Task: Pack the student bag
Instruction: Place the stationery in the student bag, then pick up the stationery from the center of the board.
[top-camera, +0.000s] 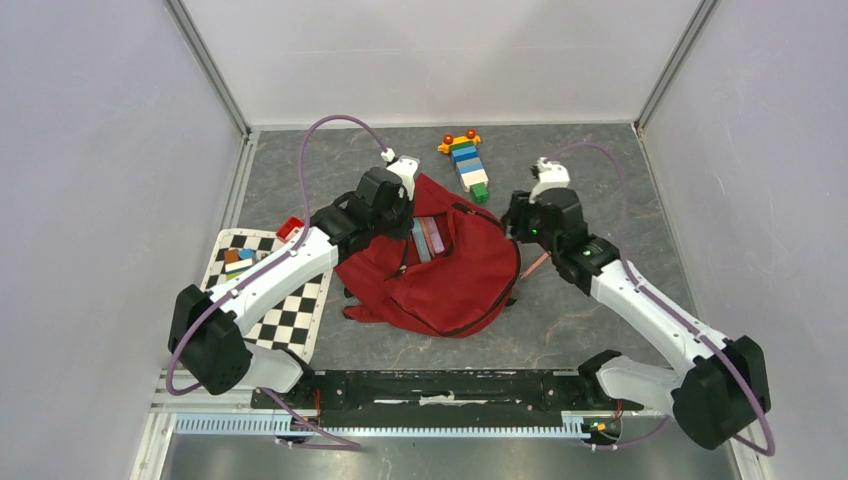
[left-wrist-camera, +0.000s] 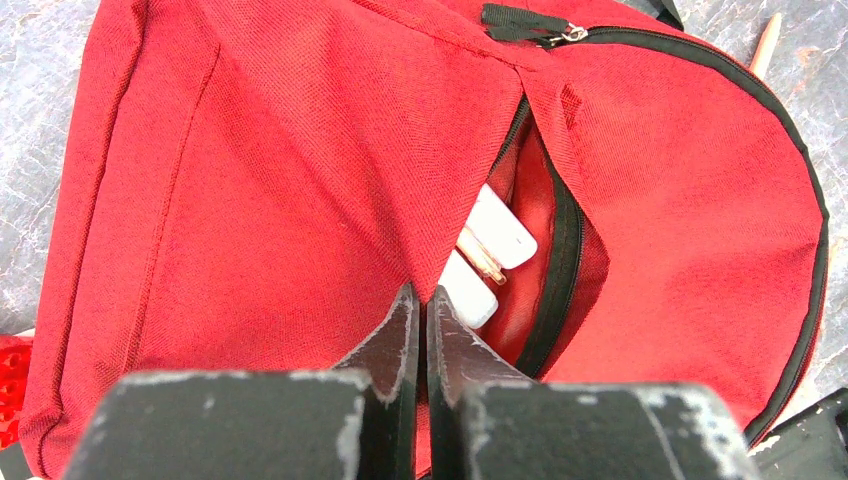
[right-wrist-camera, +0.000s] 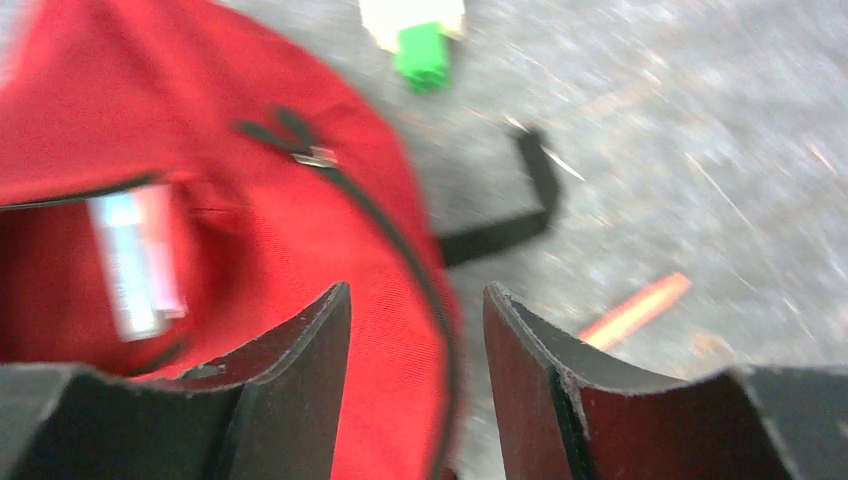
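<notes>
The student bag (top-camera: 450, 285), a dark-red backpack, lies flat in the middle of the table with its zipper mouth open. My left gripper (top-camera: 403, 208) is shut on the fabric edge of that mouth (left-wrist-camera: 422, 296) and holds it up. Inside the bag lie white blocks (left-wrist-camera: 500, 235) and a pencil (left-wrist-camera: 482, 258). They show from above as blue and pink pieces (top-camera: 428, 240). My right gripper (right-wrist-camera: 415, 292) stands open just above the bag's right rim (right-wrist-camera: 400, 330), beside the zipper, with nothing gripped. From above it sits at the bag's right edge (top-camera: 515, 228).
An orange pencil (top-camera: 534, 265) (right-wrist-camera: 635, 310) lies on the table just right of the bag. A toy block train (top-camera: 465, 160) with a green end block (right-wrist-camera: 422, 55) lies behind. On the left are a checkered mat (top-camera: 290, 315) with small pieces (top-camera: 238, 260) and a small red box (top-camera: 290, 228).
</notes>
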